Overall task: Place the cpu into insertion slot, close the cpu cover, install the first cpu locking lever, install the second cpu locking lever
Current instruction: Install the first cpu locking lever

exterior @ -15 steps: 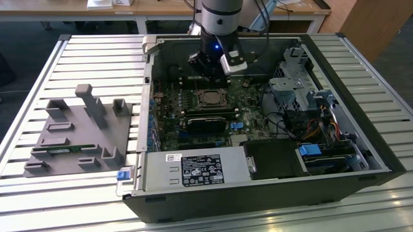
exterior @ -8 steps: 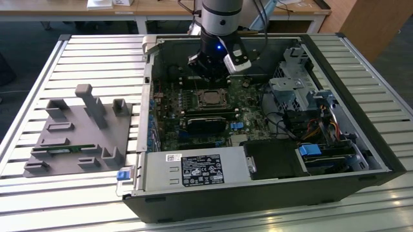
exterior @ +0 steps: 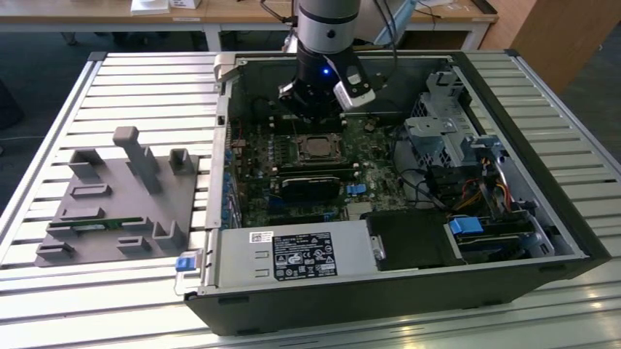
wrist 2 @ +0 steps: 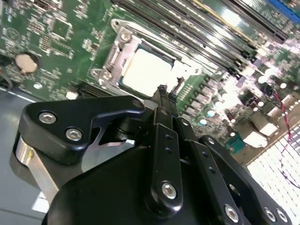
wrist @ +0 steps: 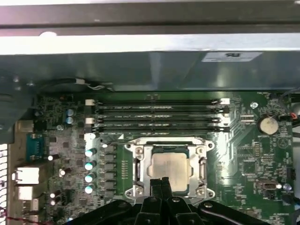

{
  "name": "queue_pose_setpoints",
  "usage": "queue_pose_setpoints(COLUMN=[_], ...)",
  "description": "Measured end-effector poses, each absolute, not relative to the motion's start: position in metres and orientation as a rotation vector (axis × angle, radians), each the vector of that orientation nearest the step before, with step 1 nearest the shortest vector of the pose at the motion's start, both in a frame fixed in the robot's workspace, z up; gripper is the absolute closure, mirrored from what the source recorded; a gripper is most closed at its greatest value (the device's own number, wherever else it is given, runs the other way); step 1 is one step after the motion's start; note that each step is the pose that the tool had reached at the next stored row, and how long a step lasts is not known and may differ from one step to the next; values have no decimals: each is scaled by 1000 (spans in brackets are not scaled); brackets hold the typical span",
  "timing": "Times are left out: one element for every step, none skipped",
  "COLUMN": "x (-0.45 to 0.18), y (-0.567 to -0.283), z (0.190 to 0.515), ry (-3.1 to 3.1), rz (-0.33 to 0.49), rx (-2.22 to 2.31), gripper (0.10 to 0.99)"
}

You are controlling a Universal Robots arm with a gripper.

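Open PC case [exterior: 388, 298] on slatted metal desk [exterior: 107, 305], arm reaching inside.
Nearest is bare desk slats, with a grey fixture tray [exterior: 116, 203] at the exterior view's left beside the case. Mid-board, the cpu [wrist: 169, 168] sits flat with the cpu cover [wrist: 137, 164] down around it. The end effector [wrist: 162, 183] is narrow, fingers pinched together with nothing visible between them, tips in the air above the cpu and its cover. Wooden worktops [exterior: 243, 11] stand behind.
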State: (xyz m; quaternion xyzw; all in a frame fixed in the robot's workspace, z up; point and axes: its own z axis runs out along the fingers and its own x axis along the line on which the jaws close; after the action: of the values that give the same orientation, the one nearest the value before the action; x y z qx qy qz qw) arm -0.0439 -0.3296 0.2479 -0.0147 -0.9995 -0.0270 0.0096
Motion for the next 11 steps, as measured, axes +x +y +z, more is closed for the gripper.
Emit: queue_pose_setpoints(x=[-46, -49, -51, -52, -53, -54, -55, -56, -58, -60, -64], y=[-330, -330, -330, -330, -330, -330, -329, -329, -329, -329, -329], z=[248, 248, 248, 249, 250, 251, 252, 253, 253, 253, 253], ry=[-3121, -3121, -3121, -3121, -3121, -3121, -3122, -3122, -3122, -3123, -3123], rz=[-85, -86, -87, -87, -87, -88, -88, -88, -88, -88, -88], rx=[-46, -46, -46, -46, -46, -46, -46, -46, -46, -46, -46], gripper=[980, 980, 980, 980, 980, 980, 980, 980, 980, 980, 980])
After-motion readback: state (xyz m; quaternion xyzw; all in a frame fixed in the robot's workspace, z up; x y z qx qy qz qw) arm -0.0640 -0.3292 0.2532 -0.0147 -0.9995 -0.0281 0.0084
